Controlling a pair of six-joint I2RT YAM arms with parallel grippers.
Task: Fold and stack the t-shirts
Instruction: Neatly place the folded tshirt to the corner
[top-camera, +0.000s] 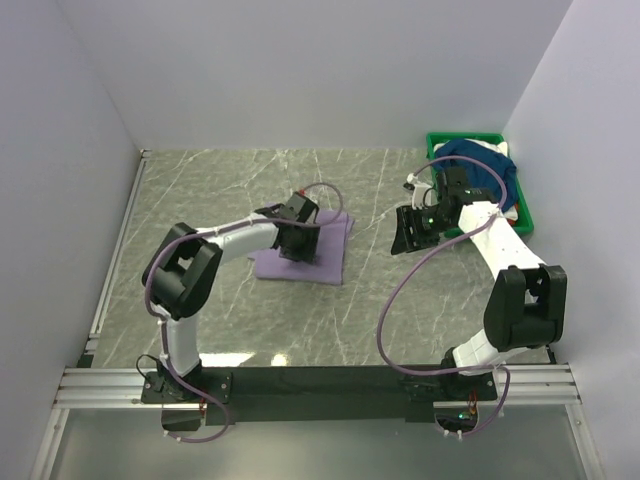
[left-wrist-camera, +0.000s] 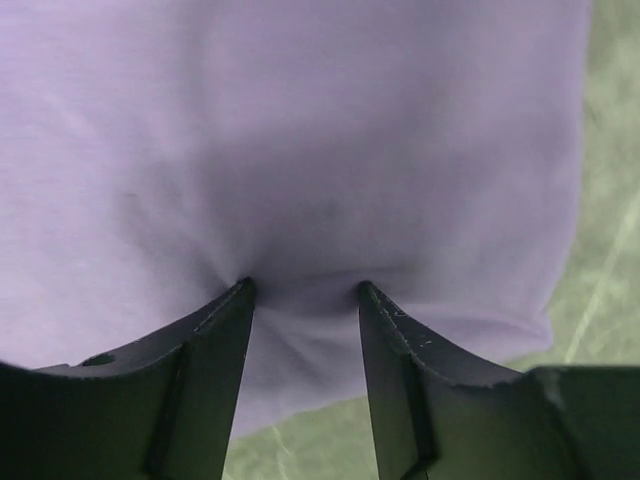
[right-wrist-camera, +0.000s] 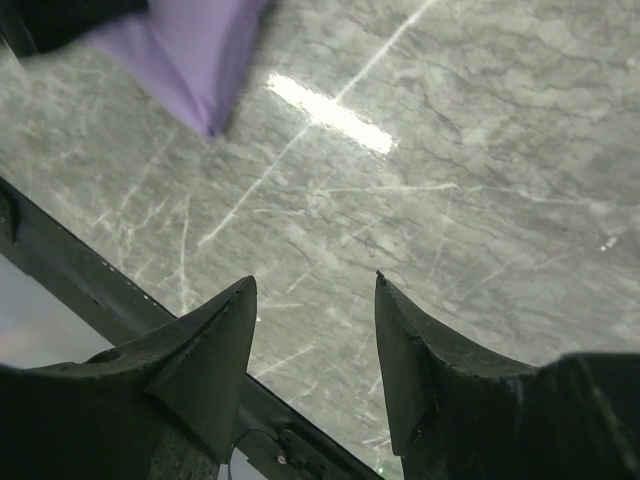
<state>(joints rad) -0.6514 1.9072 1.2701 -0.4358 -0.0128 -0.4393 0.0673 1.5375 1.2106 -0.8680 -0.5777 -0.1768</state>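
Tabletop (top-camera: 220, 190) at centre frame bears the folded lavender t-shirt (top-camera: 326, 263), left gripper (top-camera: 297, 245) spread, tips dimpling it; right gripper (top-camera: 408, 232) gapes empty nearby; green bin (top-camera: 527, 205) at upper right holds navy t-shirt (top-camera: 480, 160) and white garment (top-camera: 497, 148).

We're seeing a plain pale lavender shirt (top-camera: 327, 266) on a grey-green marble-look table (top-camera: 250, 185) streaked with thin white veins, plus a solid dark navy shirt (top-camera: 480, 160) in a bright green bin (top-camera: 527, 215).

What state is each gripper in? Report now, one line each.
Left gripper: jaws open, tips pressed into the lavender t-shirt, not clamped.
Right gripper: jaws open, empty, above the table.
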